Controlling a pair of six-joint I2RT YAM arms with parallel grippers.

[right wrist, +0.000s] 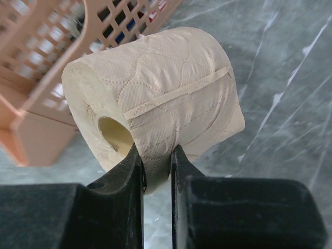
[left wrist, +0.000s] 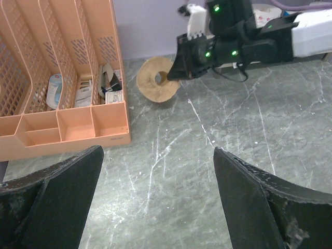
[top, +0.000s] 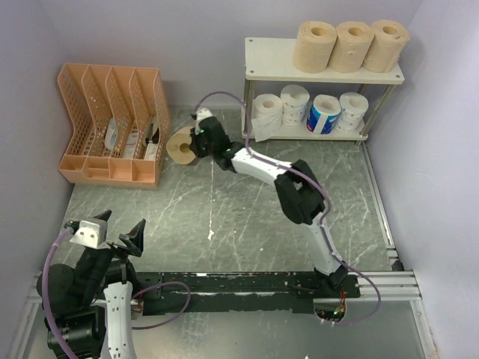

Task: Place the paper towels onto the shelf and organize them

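Note:
My right gripper (top: 196, 140) is shut on a tan toilet paper roll (top: 180, 144), pinching its wall with one finger in the hollow core; the roll fills the right wrist view (right wrist: 155, 98) and shows in the left wrist view (left wrist: 157, 79). It sits beside the orange organizer. The white two-tier shelf (top: 262, 71) stands at the back right: three tan rolls (top: 352, 45) on top, and on the lower board white rolls (top: 267, 112) and a blue-and-white wrapped roll (top: 324, 113). My left gripper (top: 117, 226) is open and empty near the front left.
An orange slotted file organizer (top: 112, 123) holding small items stands at the back left, close to the held roll; it also shows in the left wrist view (left wrist: 57, 78). Walls enclose the table left, back and right. A black rail (top: 247, 284) runs along the front edge.

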